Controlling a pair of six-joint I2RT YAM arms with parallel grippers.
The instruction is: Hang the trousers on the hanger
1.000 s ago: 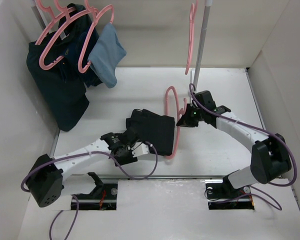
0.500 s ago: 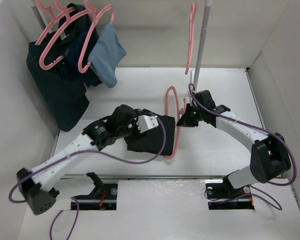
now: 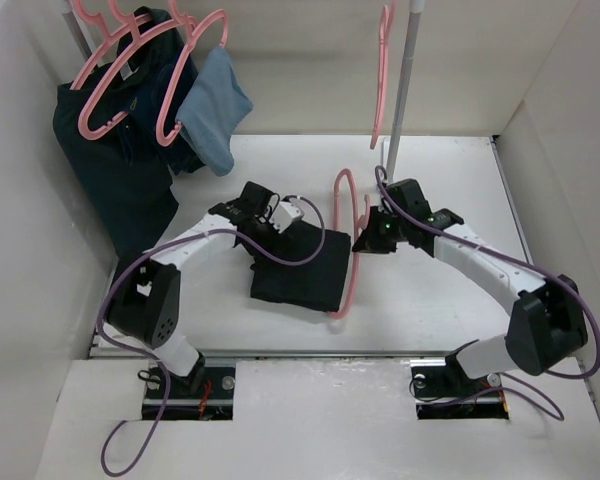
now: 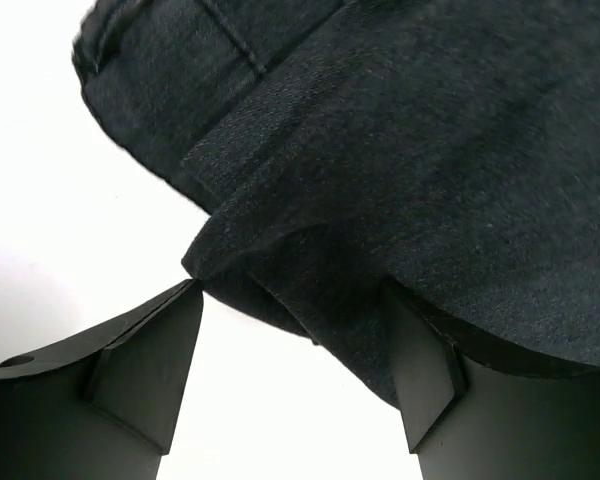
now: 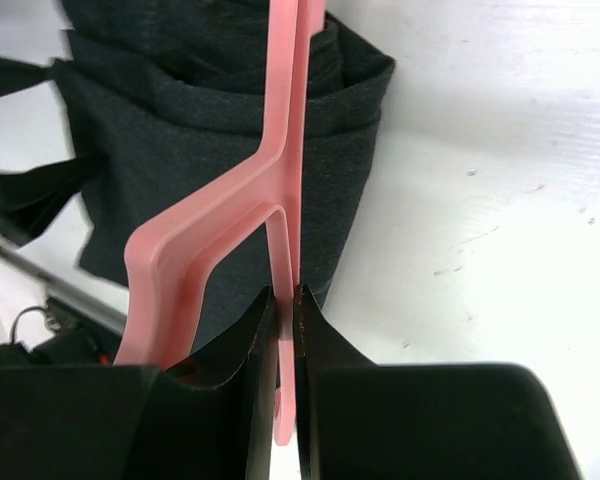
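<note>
Trousers: folded, laid at desk centre. Hanger: stood on edge against their right side, pinched in the fully closed right gripper. Left gripper: jaws held wide apart at the trousers' far edge, fabric between them, nothing clamped.

This looks like a robot test lab. Plain white walls box in a white desk. The left arm and right arm are bolted at its near edge, trailing purple cables.
</note>
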